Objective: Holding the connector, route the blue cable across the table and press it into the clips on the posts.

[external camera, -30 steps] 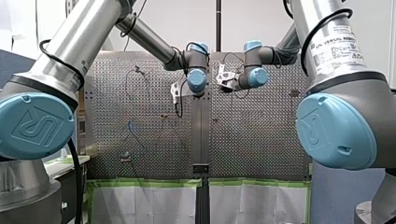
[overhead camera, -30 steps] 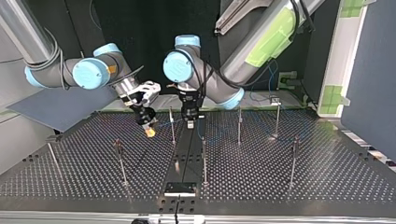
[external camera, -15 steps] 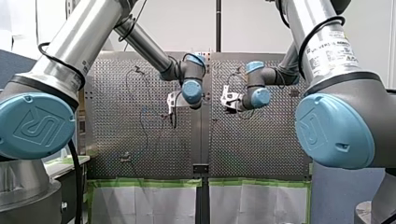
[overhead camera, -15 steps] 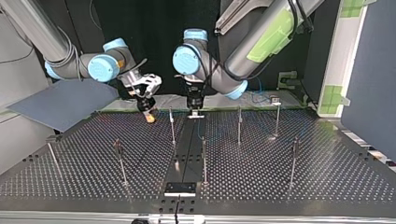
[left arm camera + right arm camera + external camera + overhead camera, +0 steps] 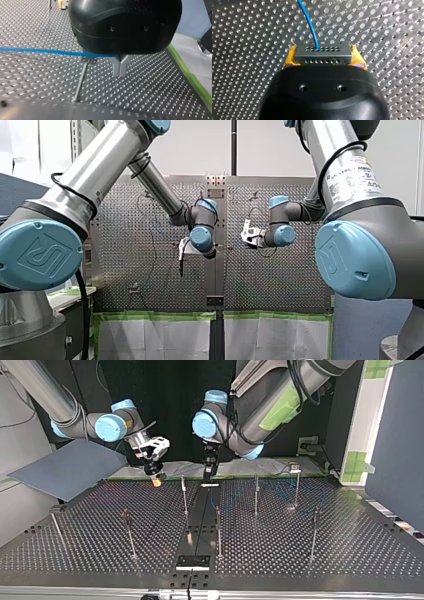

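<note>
Our right gripper (image 5: 323, 58) is closed on the grey connector (image 5: 322, 53), which sits between its yellow pads. From there the blue cable (image 5: 309, 23) runs away over the perforated table (image 5: 310, 555). Our left gripper (image 5: 120, 67) has its metal fingers closed around the cable, just beside a thin post (image 5: 81, 80). For a good result, we think the right one should hold the cable lightly stretched, and the left one should lower it straight onto the post's head, without bending the post.
</note>
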Action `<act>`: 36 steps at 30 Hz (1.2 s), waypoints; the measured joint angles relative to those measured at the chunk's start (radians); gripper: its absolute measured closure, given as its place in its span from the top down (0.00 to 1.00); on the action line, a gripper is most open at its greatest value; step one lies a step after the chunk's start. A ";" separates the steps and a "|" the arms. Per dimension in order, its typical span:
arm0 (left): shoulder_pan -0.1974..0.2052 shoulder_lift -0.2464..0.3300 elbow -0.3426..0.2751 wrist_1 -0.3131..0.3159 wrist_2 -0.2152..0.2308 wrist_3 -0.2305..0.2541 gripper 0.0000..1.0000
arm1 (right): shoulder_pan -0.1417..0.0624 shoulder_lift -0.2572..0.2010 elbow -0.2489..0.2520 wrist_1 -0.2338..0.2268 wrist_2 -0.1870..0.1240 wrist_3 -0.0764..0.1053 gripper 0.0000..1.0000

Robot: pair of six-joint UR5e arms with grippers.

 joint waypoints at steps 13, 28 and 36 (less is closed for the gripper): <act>-0.004 -0.036 0.033 0.064 0.091 -0.041 0.00 | -0.010 0.007 0.001 0.013 -0.095 -0.030 0.00; -0.002 -0.037 0.036 0.086 0.119 -0.078 0.00 | -0.070 0.034 0.001 0.036 -0.111 -0.070 0.00; 0.004 -0.055 0.059 0.091 0.174 -0.121 0.00 | -0.083 0.037 -0.001 0.014 -0.125 -0.068 0.00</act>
